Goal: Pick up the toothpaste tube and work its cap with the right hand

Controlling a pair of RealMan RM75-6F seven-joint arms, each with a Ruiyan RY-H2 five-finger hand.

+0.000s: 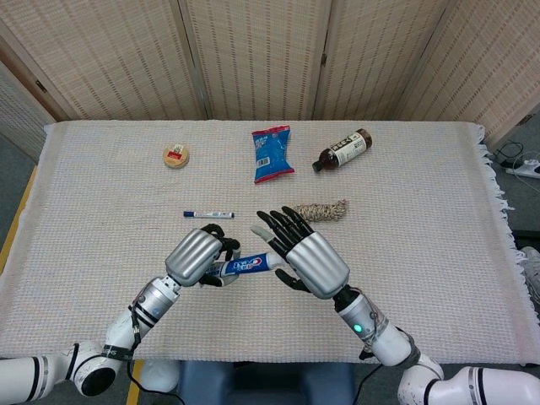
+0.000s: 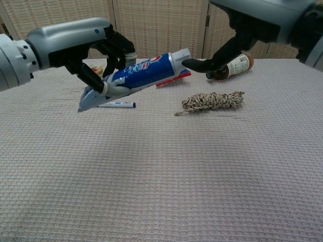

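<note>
the left hand [image 2: 88, 48] has the tube [image 2: 136, 78] lifted clear of the table [image 2: 161, 176], fingers wrapped round the lower body near the crimped end, and that grip looks deliberate: it leaves the whole cap end bare. the tube sits tilted, tail low on the left, cap [image 2: 180, 58] high and pointing rightward, straight at the incoming right hand [image 1: 305, 253]. from the head view the tube lies between the two hands, cap end at the right hand's edge, and the white cap shows there between its thumb and fingers. the chest view tells it better: the right hand is empty, fingers apart, one dark fingertip [image 2: 194, 64] reaching to just beside the cap, and i cannot tell whether it is touching yet. so the pickup is done, by my reading, and the cap work is only about to start; the next bit calls for thumb and finger closing on that white cap while the left hand keeps the tube steady. risk as i see it: a soft tube may twist or squeeze in the grip. behind, the pen [image 1: 208, 214], rope [image 2: 212, 101], bottle [image 1: 342, 150] and snack bag [image 1: 272, 153] lie out of the way.
</note>
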